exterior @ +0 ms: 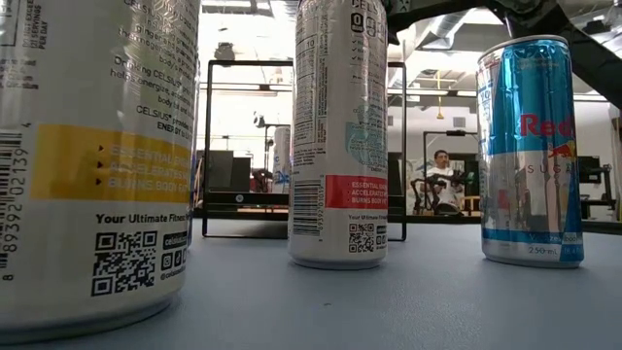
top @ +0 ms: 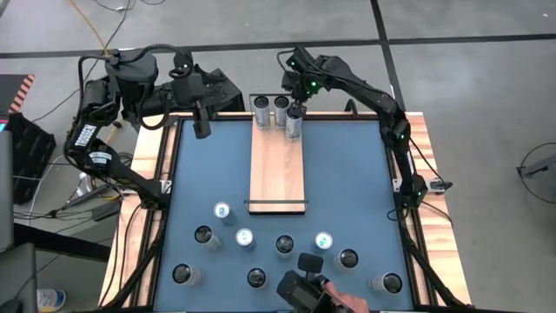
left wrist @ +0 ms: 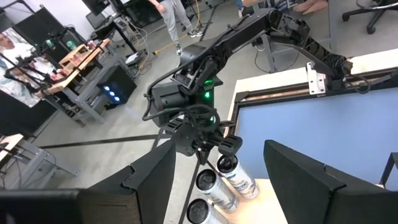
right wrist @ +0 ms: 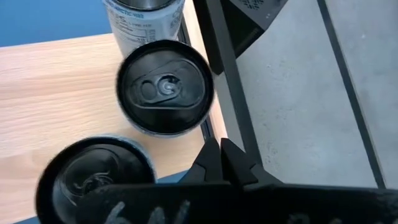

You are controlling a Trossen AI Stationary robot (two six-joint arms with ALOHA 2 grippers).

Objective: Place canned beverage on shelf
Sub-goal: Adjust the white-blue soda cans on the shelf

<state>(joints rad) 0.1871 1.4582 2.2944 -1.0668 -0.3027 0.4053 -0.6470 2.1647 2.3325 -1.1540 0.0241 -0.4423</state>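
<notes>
Wooden shelf (top: 278,169) carries three cans; right hand (top: 295,109) hovers shut and empty above them.

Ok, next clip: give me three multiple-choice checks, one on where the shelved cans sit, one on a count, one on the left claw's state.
1. Where on the shelf do the cans stand?
A) the end away from the loose cans
B) the middle
C) the end by the loose cans
2. How many cans are on the shelf?
A) one
B) three
C) five
3. The left claw is
A) shut on a can
B) open and empty
C) shut on a rail
Key: 1A, they cluster at that end, beneath the right claw; 2B, three tops show there; 3B, its fingers spread wide, holding nothing.
</notes>
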